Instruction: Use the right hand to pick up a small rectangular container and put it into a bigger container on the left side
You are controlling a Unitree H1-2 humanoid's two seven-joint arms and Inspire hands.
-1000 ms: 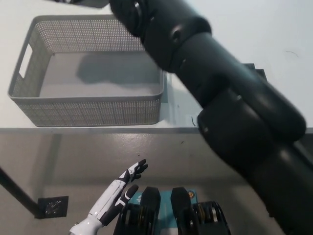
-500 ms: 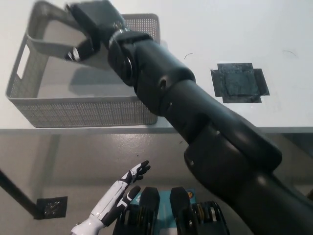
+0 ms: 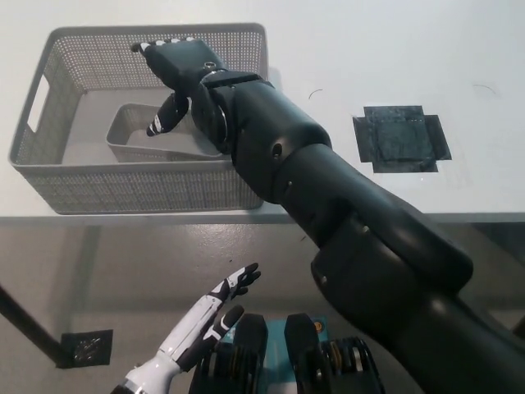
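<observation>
A small grey rectangular container point(image 3: 135, 135) lies tilted inside the big grey mesh basket point(image 3: 49, 176) at the table's left. My black right hand point(image 3: 174, 70) hovers over the basket just above and right of the small container, open, fingers spread, holding nothing. The black right arm point(image 3: 328, 197) stretches diagonally from the bottom right and hides the basket's right wall. My white left hand point(image 3: 209, 316) rests low, below the table's front edge, open with fingers apart.
A black taped square point(image 3: 402, 138) marks the white table point(image 3: 369, 57) to the right of the arm. The table's front edge runs across the middle of the picture, with grey floor point(image 3: 98, 271) below it.
The right hand carried the small container over the basket, then let it go; it now lies inside the basket and the hand is open above it. The left hand barely moved.
</observation>
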